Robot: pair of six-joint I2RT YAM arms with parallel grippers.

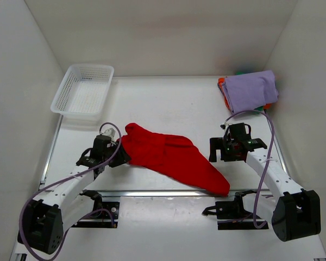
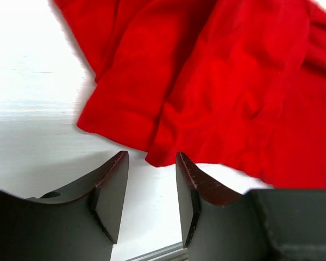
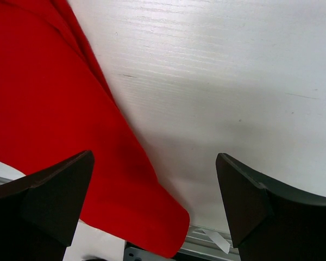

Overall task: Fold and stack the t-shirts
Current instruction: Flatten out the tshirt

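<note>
Red t-shirt point(image 1: 171, 157) lies crumpled, unfolded on worktop point(image 1: 168, 103); folded stack point(image 1: 250, 89) done, far right; left gripper point(image 2: 152, 157) and right gripper point(image 3: 155, 160) both apart, empty; fold and stacking left.

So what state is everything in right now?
Bright red cloth t-shirt: unfolded, rumpled on the table.
Lavender cloth t-shirt: folded, topping the far-right pile.
White plastic mesh basket: upright, empty.
Left pincer: open, gripping nothing, at the red shirt's edge.
Right pincer: wide open, gripping nothing.
</note>
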